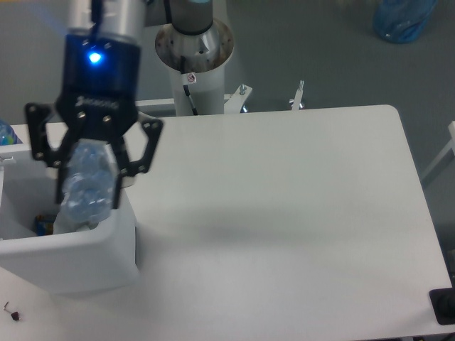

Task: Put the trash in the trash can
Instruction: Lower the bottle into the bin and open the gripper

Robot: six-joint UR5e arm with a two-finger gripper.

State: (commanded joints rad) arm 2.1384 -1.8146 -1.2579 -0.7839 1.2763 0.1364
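Your end effector point(87, 193) is clamped on the bottle point(87, 183), one finger point(119, 190) on each side of the clear plastic. The bottle hangs tilted, its lower end over the opening of the bin point(78, 256), near the bin's right wall. You cannot make out the blue cap; that end is blurred or hidden.

The bin sits at the left end of the tabletop point(284, 213), and the end effector covers much of its right rim. Inside, at the lower left of the opening, you can see a small dark and yellow item point(43, 226); what it is cannot be told.

A blue light point(93, 58) glows on the wrist above the fingers. On the floor at the top right lies a blue bag point(404, 18).
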